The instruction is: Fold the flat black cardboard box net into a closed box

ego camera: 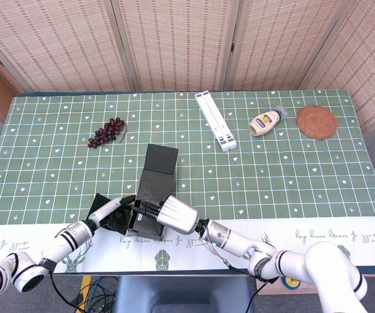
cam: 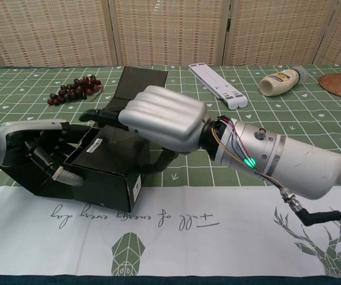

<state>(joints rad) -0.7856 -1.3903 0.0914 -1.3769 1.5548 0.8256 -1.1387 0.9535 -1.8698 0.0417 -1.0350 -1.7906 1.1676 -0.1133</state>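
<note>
At the near edge of the table (ego camera: 44, 169) we find the half-folded black cardboard box (cam: 102, 168), with our left hand (cam: 37, 151) at its left side and our right hand (cam: 161, 116) on top from the right. Its long flap (ego camera: 159, 160) reaches away from us. Far left of it lies a bunch of dark grapes (ego camera: 107, 131); far right, in turn, a white folding stand (ego camera: 216, 120), a mayonnaise squeeze bottle (ego camera: 266, 121) and a round woven coaster (ego camera: 316, 122).

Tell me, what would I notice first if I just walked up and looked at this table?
Probably the big silver right hand resting on top of the half-folded black cardboard box at the near edge of the green patterned table, with the left hand pressed against the box's left side. Farther back sit a dark red bunch of grapes, a white folding stand, a mayonnaise bottle lying on its side and a round woven coaster.
</note>
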